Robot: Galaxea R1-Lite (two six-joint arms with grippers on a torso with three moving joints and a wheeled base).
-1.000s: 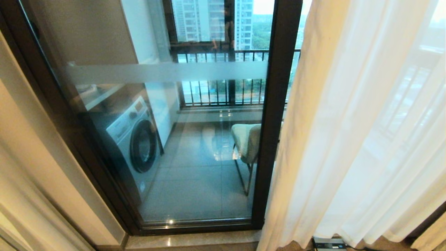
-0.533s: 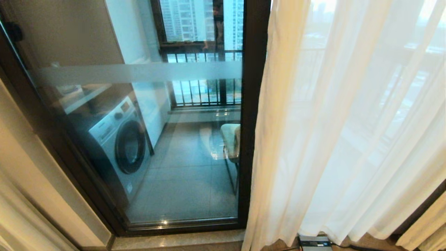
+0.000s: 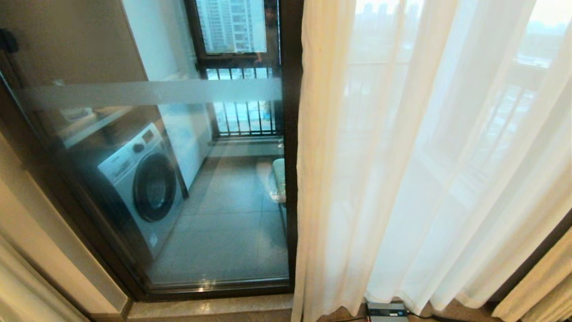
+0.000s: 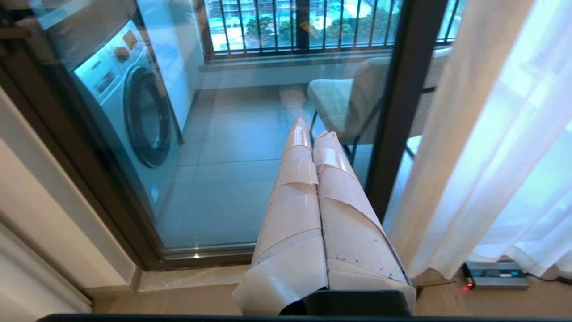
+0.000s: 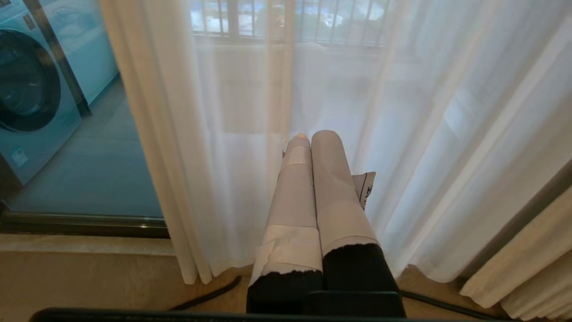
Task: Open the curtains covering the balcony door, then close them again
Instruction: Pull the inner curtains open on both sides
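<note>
The balcony door (image 3: 178, 214) is glass in a dark frame (image 3: 290, 134) with a frosted band, and its left panel is uncovered. White sheer curtains (image 3: 402, 156) hang over the right part, from the frame post outward. Cream opaque curtains are bunched at the far right (image 3: 536, 286) and far left (image 3: 22, 286). Neither arm shows in the head view. My left gripper (image 4: 313, 127), wrapped in pale tape, is shut and empty, pointing at the glass (image 4: 232, 170) beside the sheer (image 4: 491, 134). My right gripper (image 5: 310, 136) is shut and empty in front of the sheer (image 5: 223, 112).
Behind the glass stand a washing machine (image 3: 143, 188) and a chair (image 3: 279, 179), with a barred railing (image 3: 243, 118) beyond. A grey box (image 3: 386, 309) and a black cable (image 5: 210, 293) lie on the floor at the curtain hem. A stone sill (image 3: 210, 308) runs below the door.
The whole head picture has slid left, so the camera has moved right along the door. The curtains hang as before, and neither arm comes into the head view.
</note>
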